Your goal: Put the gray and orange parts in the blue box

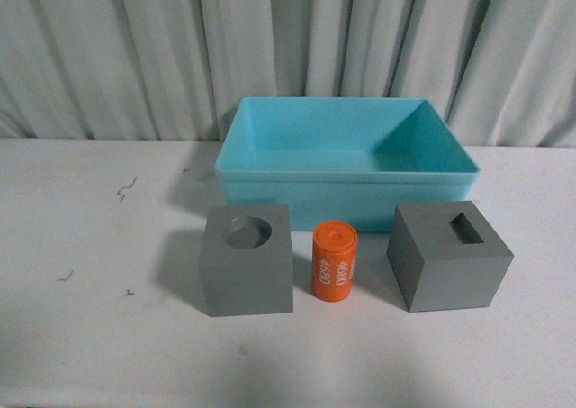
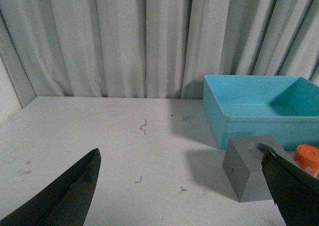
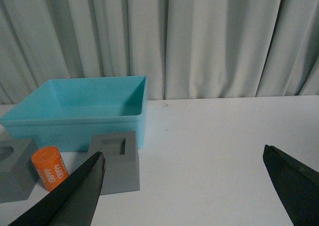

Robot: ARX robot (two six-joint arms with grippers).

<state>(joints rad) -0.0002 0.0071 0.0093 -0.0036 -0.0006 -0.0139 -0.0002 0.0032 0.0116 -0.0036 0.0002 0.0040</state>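
In the front view a gray block with a round hole (image 1: 248, 259), an orange cylinder printed "4680" (image 1: 334, 262) and a gray block with a rectangular slot (image 1: 448, 255) stand in a row on the white table, just in front of the empty blue box (image 1: 346, 160). Neither gripper shows in the front view. My left gripper (image 2: 182, 158) is open and empty; the round-hole block (image 2: 246, 168) lies ahead by one finger, with the orange cylinder (image 2: 307, 157) and blue box (image 2: 259, 111) beyond. My right gripper (image 3: 183, 158) is open and empty; the slot block (image 3: 117, 161), orange cylinder (image 3: 49, 167) and blue box (image 3: 79, 111) lie ahead.
A gray curtain (image 1: 288, 48) hangs behind the table's far edge. Small dark marks (image 1: 126, 189) dot the white table (image 1: 90, 336) left of the parts. The round-hole block (image 3: 12, 168) shows at the edge of the right wrist view.
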